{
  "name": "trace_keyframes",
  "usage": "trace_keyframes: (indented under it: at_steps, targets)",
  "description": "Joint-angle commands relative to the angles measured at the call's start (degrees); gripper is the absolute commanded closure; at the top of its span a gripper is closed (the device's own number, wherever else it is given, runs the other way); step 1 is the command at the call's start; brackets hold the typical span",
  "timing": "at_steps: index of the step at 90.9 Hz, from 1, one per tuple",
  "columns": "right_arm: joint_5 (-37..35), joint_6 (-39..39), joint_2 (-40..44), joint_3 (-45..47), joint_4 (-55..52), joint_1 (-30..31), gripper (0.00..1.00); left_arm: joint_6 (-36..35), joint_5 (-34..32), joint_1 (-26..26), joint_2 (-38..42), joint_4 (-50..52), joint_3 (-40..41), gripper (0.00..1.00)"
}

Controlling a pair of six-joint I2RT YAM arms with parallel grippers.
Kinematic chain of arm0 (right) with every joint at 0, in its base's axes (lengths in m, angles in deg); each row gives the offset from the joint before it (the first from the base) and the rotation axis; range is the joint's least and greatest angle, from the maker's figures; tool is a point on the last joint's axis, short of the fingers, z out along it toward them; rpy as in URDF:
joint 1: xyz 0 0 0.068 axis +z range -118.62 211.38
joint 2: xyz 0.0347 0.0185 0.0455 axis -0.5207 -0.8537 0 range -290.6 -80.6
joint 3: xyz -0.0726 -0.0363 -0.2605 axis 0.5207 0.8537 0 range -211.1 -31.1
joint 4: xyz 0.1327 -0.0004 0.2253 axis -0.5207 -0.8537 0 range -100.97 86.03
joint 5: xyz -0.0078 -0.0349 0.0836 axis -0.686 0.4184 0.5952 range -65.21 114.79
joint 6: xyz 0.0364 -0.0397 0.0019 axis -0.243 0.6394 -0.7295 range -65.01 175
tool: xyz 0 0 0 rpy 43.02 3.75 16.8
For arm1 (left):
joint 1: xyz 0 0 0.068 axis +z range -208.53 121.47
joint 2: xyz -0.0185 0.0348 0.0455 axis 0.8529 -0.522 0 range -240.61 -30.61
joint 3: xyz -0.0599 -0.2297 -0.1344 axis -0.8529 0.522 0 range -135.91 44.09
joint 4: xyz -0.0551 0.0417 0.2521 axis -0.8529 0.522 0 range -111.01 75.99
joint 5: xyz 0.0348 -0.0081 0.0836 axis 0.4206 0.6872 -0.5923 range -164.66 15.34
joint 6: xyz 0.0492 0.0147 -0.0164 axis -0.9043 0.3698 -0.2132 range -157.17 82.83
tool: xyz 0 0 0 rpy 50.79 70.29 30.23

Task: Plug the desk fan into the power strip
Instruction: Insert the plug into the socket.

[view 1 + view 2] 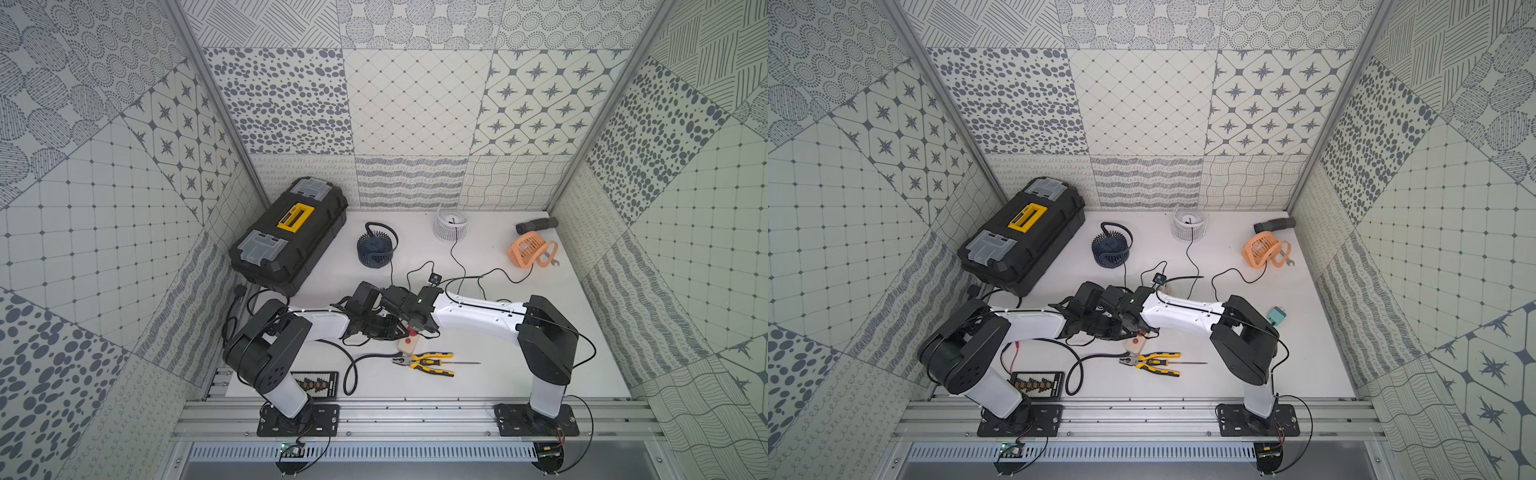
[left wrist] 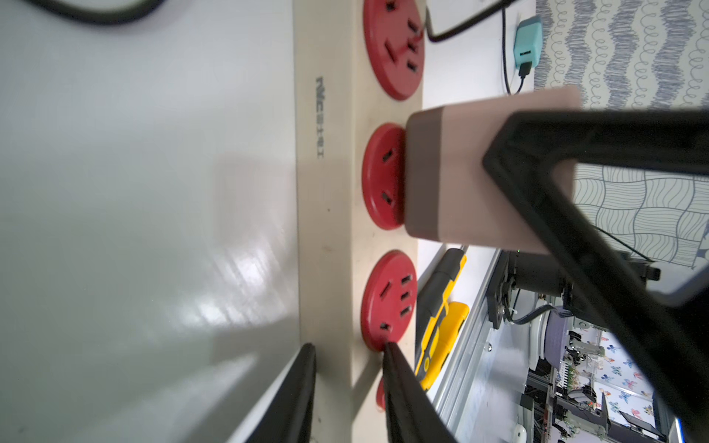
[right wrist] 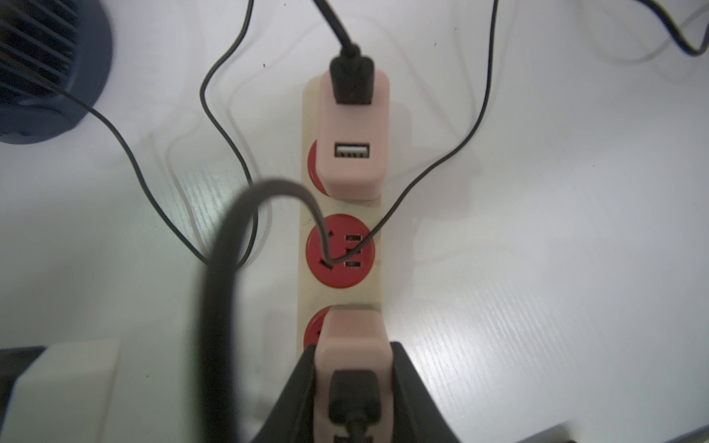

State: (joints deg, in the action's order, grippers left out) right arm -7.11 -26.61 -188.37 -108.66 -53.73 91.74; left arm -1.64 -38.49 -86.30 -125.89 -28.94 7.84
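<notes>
Two pink adapters matter here. The seated adapter [image 3: 355, 134] occupies the far socket of the power strip [image 2: 326, 230], with a black lead plugged into it. The held adapter [image 2: 460, 172] is clenched in your right jaws, whose black fingers [image 3: 406, 383] pinch its flanks so that its face meets the socket squarely.

The strip lies on the white surface between both arms. They hide most of it in both top views, leaving only its button end [image 1: 407, 344] showing.

From the left wrist view, the held adapter looks pressed against its red socket [image 2: 383, 176] with no prongs showing, so I judge it seated or nearly so.

Your left jaws reach over the strip's near end, fingers [image 2: 303, 383] on and beside the cream body. That is probably to stop it sliding under the push, but you cannot tell whether they actually pinch it.

One free socket [image 3: 339, 251] lies between the adapters.

The leads tangle, so you cannot trace which fan this one serves: the orange fan [image 1: 525, 249], navy fan [image 1: 374, 249] or white fan [image 1: 451, 224].
</notes>
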Motion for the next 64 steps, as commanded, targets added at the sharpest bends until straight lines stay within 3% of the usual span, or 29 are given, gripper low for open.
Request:
trace_keyframes:
  at_steps: [1, 14, 32, 64]
  targets:
    - [8.78, 0.24, -8.25, 3.01, -0.11, 0.70, 1.00, 1.72, -2.94, 0.65, -1.29, -0.27, 0.73, 0.69]
    - [11.59, -0.35, -12.14, 1.69, 0.21, 0.81, 1.00, 1.91, -2.68, 0.78, -1.49, -0.50, 0.57, 0.69]
    - [14.26, -1.35, -9.25, 10.68, 6.75, -1.02, 1.00, 1.96, -2.40, 0.95, -1.65, -0.55, 0.46, 0.69]
    - [14.96, -1.03, -10.17, 6.90, 0.56, 4.14, 1.00, 1.82, -2.68, 0.96, -1.28, 0.01, 0.68, 0.69]
